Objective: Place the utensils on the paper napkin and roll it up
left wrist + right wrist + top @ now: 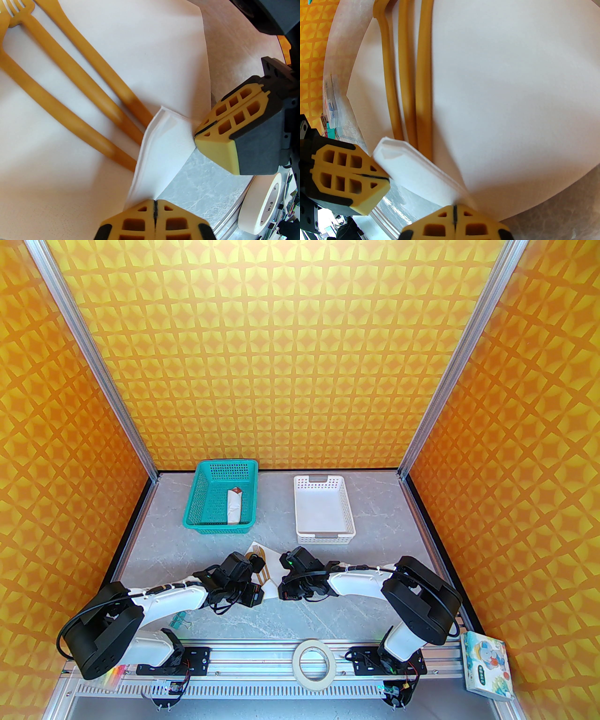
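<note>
The white paper napkin (271,589) lies on the table between the two wrists, set like a diamond. Three tan wooden utensils (262,563) lie side by side on it; a fork head (17,10) shows at the far end. The napkin's near corner (164,145) is folded up over the handle ends. My left gripper (154,211) is shut on one end of that fold. My right gripper (454,209) is shut on its other end. In the left wrist view the right gripper (199,133) pinches the fold; in the right wrist view the left gripper (385,180) does.
A teal basket (199,502) at the back left holds a white roll with a red-brown tip (234,507). A white basket (323,536) stands at the back right. A tape roll (315,662) sits on the front rail, teal clips (180,620) by the left arm, a tissue pack (485,664) at front right.
</note>
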